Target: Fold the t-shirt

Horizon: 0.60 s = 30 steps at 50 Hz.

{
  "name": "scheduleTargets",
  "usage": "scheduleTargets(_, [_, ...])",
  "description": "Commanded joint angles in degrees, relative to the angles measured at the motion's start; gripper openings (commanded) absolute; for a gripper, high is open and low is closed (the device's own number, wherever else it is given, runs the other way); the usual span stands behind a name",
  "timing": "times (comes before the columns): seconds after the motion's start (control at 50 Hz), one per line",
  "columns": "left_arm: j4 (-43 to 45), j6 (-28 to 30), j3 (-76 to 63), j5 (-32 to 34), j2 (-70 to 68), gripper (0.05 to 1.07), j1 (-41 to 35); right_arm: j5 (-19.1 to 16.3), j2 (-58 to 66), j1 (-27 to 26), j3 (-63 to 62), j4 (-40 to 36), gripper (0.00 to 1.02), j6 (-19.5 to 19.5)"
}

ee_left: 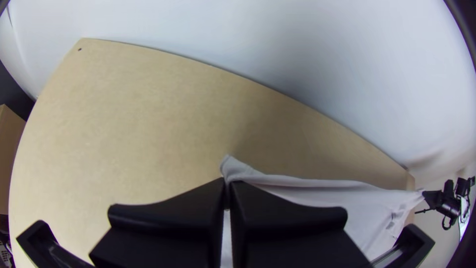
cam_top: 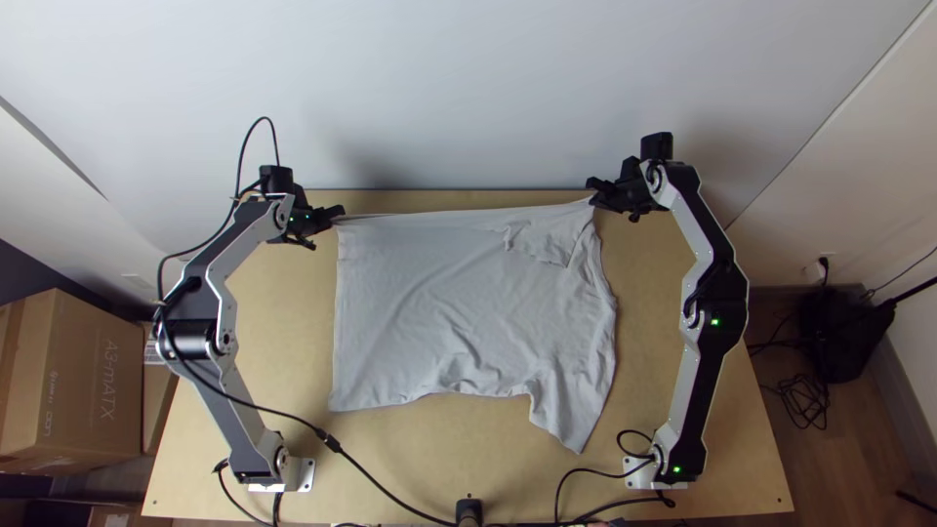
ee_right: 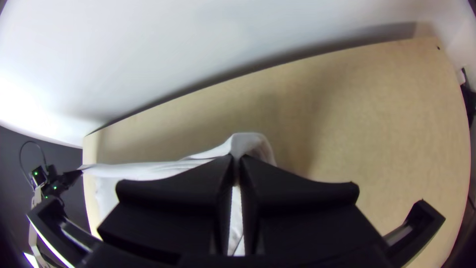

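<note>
The t-shirt (cam_top: 468,322) lies on the bench (cam_top: 649,342), mid-frame in the top view, with its body spread and lightly rumpled towards the lower edge. The upper edge (cam_top: 459,215) is drawn nearly straight across the upper middle of that frame, between the two grasping points. In the left wrist view, the left pincer (ee_left: 228,186) is closed on the cloth, with a small tab standing beyond the tips; in the top view it is at the upper left end of the edge. In the right wrist view, the right pincer (ee_right: 237,161) is likewise closed on the cloth, a short loop protruding past its tips; its grip is at the upper right corner of the garment. One sleeve (cam_top: 571,420) points to the lower right; a loose flap (cam_top: 542,242), probably the other sleeve, lies over the body near the upper right. Step in hand, as judged: the far side is gripped for a lengthwise fold, the fold itself not yet made. The next move calls for both arms to lift together and carry this edge down the frame at an even rate, keeping it taut, then lay it along the lower edge. Uneven travel could skew the fold or trap the flap crookedly.
</note>
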Motion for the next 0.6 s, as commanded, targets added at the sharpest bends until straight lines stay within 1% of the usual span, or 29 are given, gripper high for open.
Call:
scheduleTargets(0.0, [0.3, -1.8, -5.0, 0.2, -6.0, 0.08, -0.3, -0.1, 1.4, -1.2, 3.0, -3.9, 0.02, 0.1])
scheduleTargets(0.22, [1.8, -2.3, -13.3, 1.2, -11.6, 0.08, -0.4, -1.0, -0.8, -1.0, 0.8, -11.8, 0.02, -3.2])
scheduleTargets(0.32, [3.2, -2.3, -17.5, 1.6, -13.6, 0.08, -0.4, -2.1, -3.8, -0.8, -4.6, -11.8, 0.02, -4.6])
scheduleTargets(0.44, [4.5, -2.3, -21.6, 1.7, -15.7, 0.08, -0.5, -2.1, -7.1, -0.6, -10.7, -10.4, 0.02, -5.7])
scheduleTargets(0.58, [6.0, -2.6, -26.1, 2.2, -17.7, 0.08, -0.8, -2.1, -10.3, -0.6, -17.0, -7.6, 0.02, -6.0])
